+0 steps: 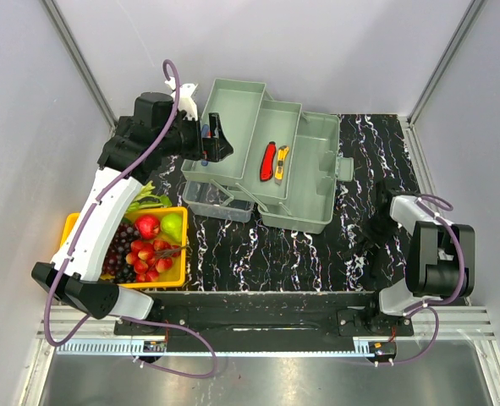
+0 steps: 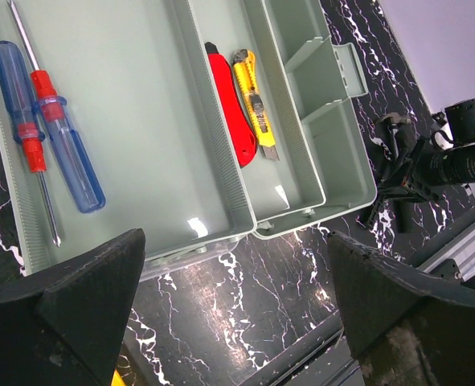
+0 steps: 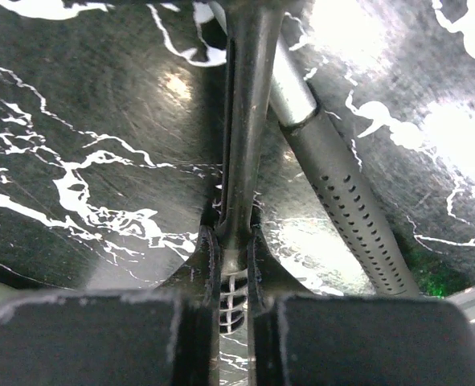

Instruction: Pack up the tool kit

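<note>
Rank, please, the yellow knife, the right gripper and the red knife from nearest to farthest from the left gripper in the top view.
From the left gripper, open above the toolbox:
1. red knife, middle tray, just to its right.
2. yellow knife, beside the red one, slightly farther right.
3. right gripper, far right, off the toolbox, shut on a dark tool.

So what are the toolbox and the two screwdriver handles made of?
Toolbox: probably plastic, matte pale grey-green, judging by its moulded ribbed rims and soft highlights. Screwdriver handles: seemingly clear blue plastic, glossy and see-through.
</note>
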`<state>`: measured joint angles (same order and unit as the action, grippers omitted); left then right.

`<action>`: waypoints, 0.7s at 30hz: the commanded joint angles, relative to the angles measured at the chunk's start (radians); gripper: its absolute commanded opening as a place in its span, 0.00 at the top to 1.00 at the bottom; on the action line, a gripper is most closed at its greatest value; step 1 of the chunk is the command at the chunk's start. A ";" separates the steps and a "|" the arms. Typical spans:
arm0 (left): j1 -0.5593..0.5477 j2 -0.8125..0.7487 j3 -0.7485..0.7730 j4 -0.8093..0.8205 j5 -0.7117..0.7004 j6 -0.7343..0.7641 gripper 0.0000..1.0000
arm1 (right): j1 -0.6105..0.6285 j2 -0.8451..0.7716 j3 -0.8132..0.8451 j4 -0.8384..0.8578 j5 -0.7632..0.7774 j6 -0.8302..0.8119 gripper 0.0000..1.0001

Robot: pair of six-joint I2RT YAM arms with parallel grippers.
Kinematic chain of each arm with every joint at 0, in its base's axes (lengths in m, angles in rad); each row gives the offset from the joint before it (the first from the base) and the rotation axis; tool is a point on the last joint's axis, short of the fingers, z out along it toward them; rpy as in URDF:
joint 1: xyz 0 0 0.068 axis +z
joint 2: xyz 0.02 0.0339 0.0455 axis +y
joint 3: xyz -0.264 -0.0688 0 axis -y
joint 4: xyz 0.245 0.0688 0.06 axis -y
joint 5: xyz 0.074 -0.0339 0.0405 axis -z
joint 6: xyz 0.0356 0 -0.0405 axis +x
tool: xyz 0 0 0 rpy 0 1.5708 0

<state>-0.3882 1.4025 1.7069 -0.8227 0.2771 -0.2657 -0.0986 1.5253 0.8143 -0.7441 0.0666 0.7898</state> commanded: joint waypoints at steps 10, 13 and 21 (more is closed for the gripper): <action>0.002 -0.011 0.020 0.028 0.031 -0.003 0.01 | 0.004 -0.174 0.114 0.117 -0.077 -0.196 1.00; 0.003 -0.011 0.017 0.028 0.033 -0.006 0.01 | 0.004 -0.221 0.150 0.089 -0.034 -0.204 1.00; 0.003 -0.007 0.019 0.030 0.031 -0.010 0.01 | 0.005 -0.358 0.311 0.066 -0.101 -0.221 1.00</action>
<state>-0.3882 1.4025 1.7069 -0.8223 0.2878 -0.2665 -0.0982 1.2442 1.0122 -0.6960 0.0128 0.5945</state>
